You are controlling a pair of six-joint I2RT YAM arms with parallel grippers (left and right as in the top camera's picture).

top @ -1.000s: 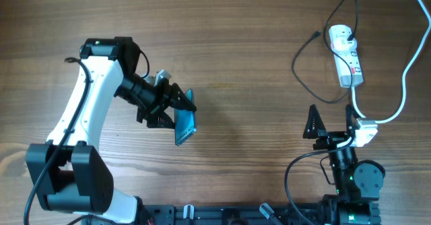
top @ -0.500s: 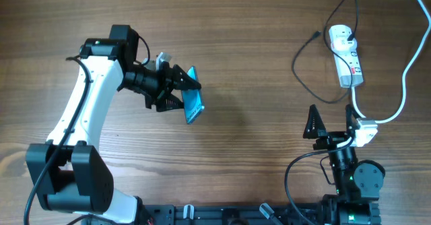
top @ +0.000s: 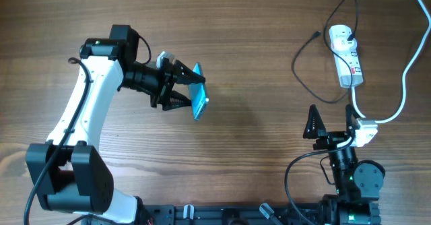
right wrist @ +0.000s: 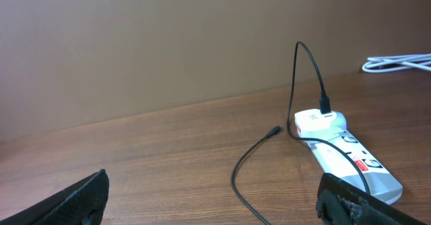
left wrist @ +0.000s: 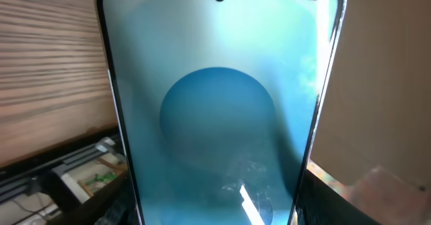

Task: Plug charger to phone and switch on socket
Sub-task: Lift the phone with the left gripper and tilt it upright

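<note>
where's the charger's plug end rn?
Overhead view, right side of the table: the charger's plug tip lies loose, unplugged, just left of the far end of the socket, well away from the phone.

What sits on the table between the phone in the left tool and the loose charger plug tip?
Nothing. In the overhead view, the stretch from the phone to the charger plug tip is bare wooden table.

- The brown, wood-grain desk (top: 256,43) fills the overhead view.
- A white power strip (top: 345,56) lies flat near its far right corner.
- A thin black charger cable (top: 295,67) curls on the wood left of the strip, its plug tip (top: 316,34) lying loose.
- A thick white cord (top: 404,83) loops along the right edge.
</note>
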